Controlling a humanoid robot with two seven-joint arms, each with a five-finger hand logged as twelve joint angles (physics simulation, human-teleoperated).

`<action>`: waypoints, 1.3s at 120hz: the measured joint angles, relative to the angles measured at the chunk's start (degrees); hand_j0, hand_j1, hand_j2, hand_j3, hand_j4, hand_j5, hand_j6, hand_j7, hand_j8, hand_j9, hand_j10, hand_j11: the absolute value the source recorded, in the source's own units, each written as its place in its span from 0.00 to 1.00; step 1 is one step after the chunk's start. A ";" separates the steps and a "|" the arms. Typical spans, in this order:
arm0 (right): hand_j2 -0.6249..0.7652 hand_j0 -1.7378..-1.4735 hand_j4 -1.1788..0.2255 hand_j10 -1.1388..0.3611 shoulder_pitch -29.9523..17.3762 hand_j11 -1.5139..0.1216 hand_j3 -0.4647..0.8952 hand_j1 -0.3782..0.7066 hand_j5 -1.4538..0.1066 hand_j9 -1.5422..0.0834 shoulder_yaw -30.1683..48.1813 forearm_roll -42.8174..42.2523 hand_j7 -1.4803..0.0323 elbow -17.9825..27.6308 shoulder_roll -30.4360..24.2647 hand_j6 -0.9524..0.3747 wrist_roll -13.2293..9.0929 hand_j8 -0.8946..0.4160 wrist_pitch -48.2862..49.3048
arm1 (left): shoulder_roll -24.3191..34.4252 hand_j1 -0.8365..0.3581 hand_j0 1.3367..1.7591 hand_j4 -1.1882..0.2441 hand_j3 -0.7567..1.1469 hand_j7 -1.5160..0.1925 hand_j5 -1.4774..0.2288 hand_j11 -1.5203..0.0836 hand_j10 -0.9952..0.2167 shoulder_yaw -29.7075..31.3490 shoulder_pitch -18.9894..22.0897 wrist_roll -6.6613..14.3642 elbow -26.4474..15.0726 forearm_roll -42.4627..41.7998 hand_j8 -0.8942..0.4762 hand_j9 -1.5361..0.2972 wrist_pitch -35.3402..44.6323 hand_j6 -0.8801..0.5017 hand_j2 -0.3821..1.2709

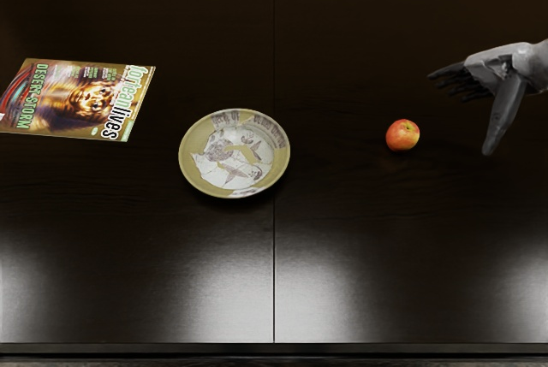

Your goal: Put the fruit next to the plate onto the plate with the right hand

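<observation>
Apple [402, 135] lies untouched right of the plate [234, 152]; farther right, the right hand [501, 72], fingers spread and empty, must next lower and grasp it.

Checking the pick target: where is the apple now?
In the head view the apple sits on the dark table, right of the plate and apart from it, just left of the open right hand.
</observation>
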 joint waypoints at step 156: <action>0.45 0.30 0.84 0.76 -2.21 0.93 0.34 0.03 0.93 0.95 1.58 -30.51 0.98 12.91 11.75 0.71 -4.67 0.68 -11.32 | 0.00 0.99 0.76 0.83 0.40 0.89 0.87 0.95 0.82 0.00 0.00 0.00 0.00 -0.01 0.65 0.84 0.00 0.64 0.23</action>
